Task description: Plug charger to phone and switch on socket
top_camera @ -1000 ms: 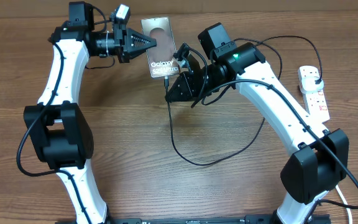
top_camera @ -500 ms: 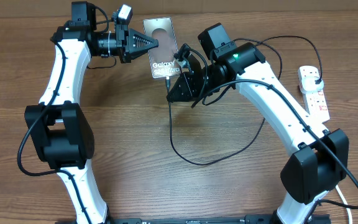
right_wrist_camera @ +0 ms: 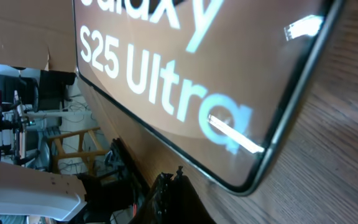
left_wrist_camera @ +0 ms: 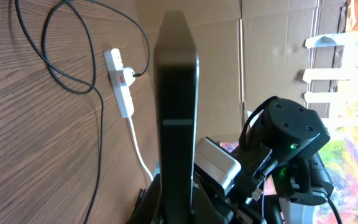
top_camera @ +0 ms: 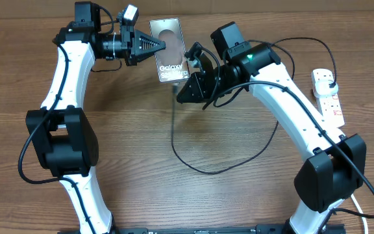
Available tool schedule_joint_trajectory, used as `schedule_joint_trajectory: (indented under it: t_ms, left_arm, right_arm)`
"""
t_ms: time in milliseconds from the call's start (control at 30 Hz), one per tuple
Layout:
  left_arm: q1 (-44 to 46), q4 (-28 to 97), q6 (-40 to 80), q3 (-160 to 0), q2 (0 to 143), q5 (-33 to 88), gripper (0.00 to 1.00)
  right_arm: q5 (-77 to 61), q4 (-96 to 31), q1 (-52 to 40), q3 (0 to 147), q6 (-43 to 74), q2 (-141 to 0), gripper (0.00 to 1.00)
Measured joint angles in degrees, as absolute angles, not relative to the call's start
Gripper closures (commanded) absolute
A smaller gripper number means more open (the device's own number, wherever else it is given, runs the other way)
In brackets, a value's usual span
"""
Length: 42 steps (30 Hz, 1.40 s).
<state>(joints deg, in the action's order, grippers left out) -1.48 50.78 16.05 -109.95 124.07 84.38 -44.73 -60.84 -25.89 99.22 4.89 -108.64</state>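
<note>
Right gripper (top_camera: 179,96) has crept up and in since a second ago, now just under the bottom edge of the phone (top_camera: 169,55) — and the slack loop of the charger (top_camera: 206,172) has slid a touch to my left on the table (top_camera: 141,188). Nearest me, that thin black cable curls across the wood, then rises toward the phone's bottom edge, the right fingers shut beside it; the tip itself is hidden. My right wrist view is filled with the glossy face, "S25 Ultra" huge, its lower corner well above the wood. Beyond, my left gripper (top_camera: 162,45) is clamped on the phone's edge, holding it tilted off the table — the left wrist view sees it edge-on. Far off to my right lies the socket (top_camera: 328,97), the white plug seated in it, well apart from both grippers.
</note>
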Motion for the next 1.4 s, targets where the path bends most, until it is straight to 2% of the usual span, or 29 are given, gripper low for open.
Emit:
schedule_joint_trajectory:
  t_ms: [300,333,367,433,500,667,767,967,1400]
  left_arm:
    - [-1.58,50.72,15.4,-109.95,124.07,83.77,0.96]
    - [-1.89,50.52,15.2,-109.95,124.07,83.42,0.96]
    - [-2.15,50.09,15.16,-109.95,124.07,82.7,0.96]
    - [-4.82,49.47,15.66,-109.95,124.07,79.9,0.96]
    - [-8.49,49.39,16.6,-109.95,124.07,77.28,0.96]
    - [-18.79,49.65,17.76,-109.95,124.07,74.24,0.96]
    - [-22.17,50.43,18.04,-109.95,124.07,73.38,0.96]
    - [-21.52,52.6,18.02,-109.95,124.07,71.35,0.96]
    - [-21.37,54.61,17.96,-109.95,124.07,69.49,0.96]
  right_arm:
    - [-44.47,-60.51,-25.87,99.22,4.91,-108.64,0.96]
    - [-43.88,-60.49,-25.87,99.22,5.04,-108.64,0.93]
    - [-42.52,-60.42,-25.91,99.22,5.89,-108.64,0.82]
    - [-38.5,-59.37,-26.22,99.22,7.97,-108.64,0.69]
    - [-34.76,-58.19,-26.79,99.22,9.76,-108.68,0.62]
    - [-23.24,-54.0,-30.74,99.79,15.59,-111.5,0.61]
    - [-18.41,-54.87,-32.91,104.88,16.93,-117.54,0.61]
    - [-9.43,-50.06,-33.85,115.28,15.73,-129.45,0.65]
    - [-2.74,-44.56,-35.9,115.57,15.46,-138.15,0.69]
